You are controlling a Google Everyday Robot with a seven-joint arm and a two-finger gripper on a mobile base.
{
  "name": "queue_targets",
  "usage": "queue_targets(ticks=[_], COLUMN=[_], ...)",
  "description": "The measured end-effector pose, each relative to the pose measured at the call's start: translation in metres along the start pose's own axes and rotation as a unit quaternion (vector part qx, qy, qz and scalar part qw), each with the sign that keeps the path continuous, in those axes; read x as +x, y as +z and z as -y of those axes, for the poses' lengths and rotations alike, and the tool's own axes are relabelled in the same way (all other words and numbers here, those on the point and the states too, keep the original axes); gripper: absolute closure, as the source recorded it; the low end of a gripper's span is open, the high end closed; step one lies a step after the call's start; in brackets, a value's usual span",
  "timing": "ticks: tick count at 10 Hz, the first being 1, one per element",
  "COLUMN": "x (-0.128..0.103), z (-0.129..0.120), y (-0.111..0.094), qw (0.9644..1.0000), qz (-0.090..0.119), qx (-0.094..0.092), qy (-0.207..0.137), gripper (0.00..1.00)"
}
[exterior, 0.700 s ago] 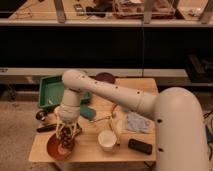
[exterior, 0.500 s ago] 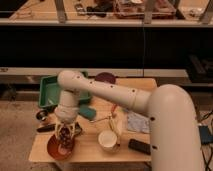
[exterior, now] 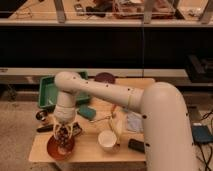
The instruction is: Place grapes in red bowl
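white arm (exterior: 115, 95): smooth matte shell of fat rounded links, largest item in view. against the frames a moment ago its thick upper link has swung a little left and its elbow has edged left too, while the wrist end has hardly shifted. desk (exterior: 90, 145): pale wood, flat, rectangular, carries everything below. green tray (exterior: 47, 95): hard plastic, rectangular with a raised rim, far left of the desk, partly behind the arm. red bowl (exterior: 51, 150): shallow, round, reddish-orange with a darker inside, glossy-looking, at the near left corner, same spot as before. dark maroon dish (exterior: 105, 77): round, low, at the far edge. tool (exterior: 65, 135): pale, slants down into the mouth of the red bowl; whether it clamps the bunch or has let go cannot be told. white cup (exterior: 106, 141): round, smooth, open-topped, near centre, just right of the bowl and apart from it. grapes (exterior: 63, 140): small knobbly cluster of dark round berries, at the tool's tip, within the bowl's rim, no lower than a moment ago as far as can be seen. judgement: carrying is done, placement at its final stage, only release and withdrawal left. teal block (exterior: 86, 112): small, flat, mid desk. dark block (exterior: 136, 146): small, oblong, near right.
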Motion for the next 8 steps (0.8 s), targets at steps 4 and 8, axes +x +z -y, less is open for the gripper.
queue_targets(ticks=[4, 8], x=[-0.0028, -0.0031], z=[0.0105, 0.0118], y=[-0.0028, -0.0023], qw=[0.9993, 0.9993], qz=[-0.038, -0.037], qx=[-0.009, -0.009], qy=[0.0, -0.001], gripper=[0.31, 0.31])
